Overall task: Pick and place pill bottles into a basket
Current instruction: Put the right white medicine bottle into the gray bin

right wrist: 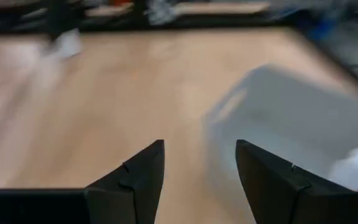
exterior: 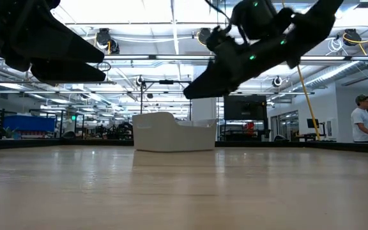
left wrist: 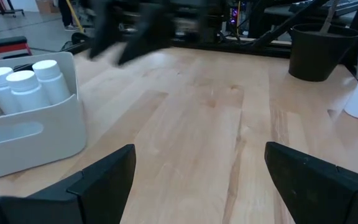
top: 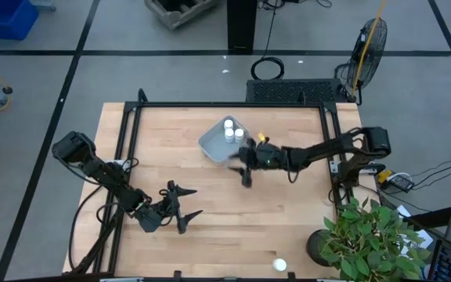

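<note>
Left gripper (top: 180,210) hanging wide open, empty, near table's (top: 210,235) front-left. Basket (top: 214,144) sitting mid-table – three pill bottles (top: 229,130) standing inside. Right gripper (top: 245,171) hovering just beside basket, fingers (right wrist: 135,180) parted, empty. One pill bottle (top: 279,265) standing alone at front edge.

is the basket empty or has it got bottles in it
Not empty: the basket holds three white pill bottles, standing upright with caps up, seen in the left wrist view and from above.
</note>
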Tool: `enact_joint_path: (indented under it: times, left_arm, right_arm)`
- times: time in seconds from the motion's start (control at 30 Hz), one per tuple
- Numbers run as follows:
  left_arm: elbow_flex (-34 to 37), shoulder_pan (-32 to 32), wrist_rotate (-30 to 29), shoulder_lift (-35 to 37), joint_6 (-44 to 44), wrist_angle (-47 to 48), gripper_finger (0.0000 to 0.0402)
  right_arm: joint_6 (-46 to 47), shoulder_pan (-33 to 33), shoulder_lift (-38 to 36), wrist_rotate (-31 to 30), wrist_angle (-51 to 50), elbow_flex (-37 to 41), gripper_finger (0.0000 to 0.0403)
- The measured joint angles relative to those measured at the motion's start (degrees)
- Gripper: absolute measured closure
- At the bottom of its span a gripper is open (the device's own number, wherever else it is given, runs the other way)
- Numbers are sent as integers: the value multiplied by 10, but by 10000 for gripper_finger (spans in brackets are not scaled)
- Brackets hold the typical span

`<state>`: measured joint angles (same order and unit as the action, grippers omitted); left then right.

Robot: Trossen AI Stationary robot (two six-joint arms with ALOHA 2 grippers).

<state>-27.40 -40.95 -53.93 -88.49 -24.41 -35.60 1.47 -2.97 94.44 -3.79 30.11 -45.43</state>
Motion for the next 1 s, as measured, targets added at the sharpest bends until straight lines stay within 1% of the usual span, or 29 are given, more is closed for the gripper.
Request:
enact_joint_path:
  times: [0.1, 0.23, 0.33, 0.43, 0.5, 0.53, 0.63, 0.73, 0.8, 0.87, 1.0]
  left_arm:
    - [0, 0, 1, 0, -1, 0, 39]
    - [0, 2, 1, 0, -1, -5, 39]
    - [0, 5, 2, 0, -2, -9, 39]
    - [0, 12, 22, 0, -4, -18, 39]
    - [0, 18, 39, 0, -8, -22, 39]
    - [0, 22, 48, 0, -12, -22, 39]
    - [0, 28, 70, 0, -18, -22, 39]
    - [0, 35, 104, 0, -23, -21, 39]
    - [0, 41, 119, 0, -24, -22, 39]
    - [0, 46, 120, 0, -24, -21, 39]
    - [0, 52, 121, 0, -22, -18, 39]
  right_arm:
    - [26, 32, -26, 25, -62, 0, 212]
    - [34, 76, -58, 25, -128, 0, 215]
    - [35, 91, -77, 11, -152, 0, 222]
    - [35, 82, -82, 10, -148, 0, 238]
    - [35, 70, -81, 14, -147, 0, 256]
    - [35, 62, -81, 25, -146, 0, 268]
    - [45, 43, -81, 87, -114, 15, 304]
    - [70, 36, -81, 152, -72, 44, 330]
    - [89, 36, -81, 173, -66, 59, 339]
    - [103, 38, -81, 176, -67, 71, 343]
    - [99, 51, -81, 177, -86, 89, 341]
